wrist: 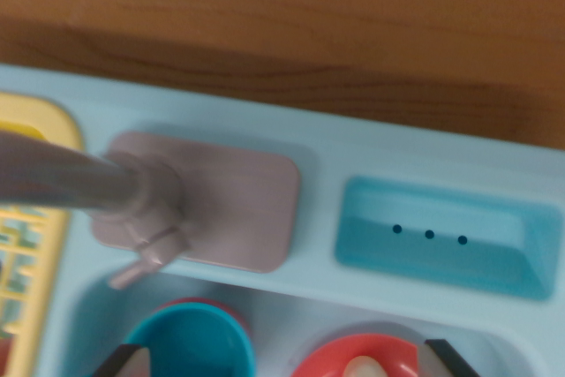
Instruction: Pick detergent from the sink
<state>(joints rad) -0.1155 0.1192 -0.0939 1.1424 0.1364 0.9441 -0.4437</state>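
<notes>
Looking down into a pale blue toy sink (291, 302), I see two round things at the wrist view's bottom edge. One is a blue cup-like container (190, 342) with a red rim behind it. The other is a red round object with a white centre (357, 361); which one is the detergent I cannot tell. My gripper (287, 364) is open: its dark fingertips (124, 364) show only at the bottom corners, one left of the blue container and one right of the red object. The picture is blurred.
A grey faucet (79, 183) on a grey base plate (238, 205) reaches out to the left. A teal soap recess (441, 236) with three dots lies at right, a yellow rack (31, 253) at far left. Wooden tabletop (282, 24) runs behind.
</notes>
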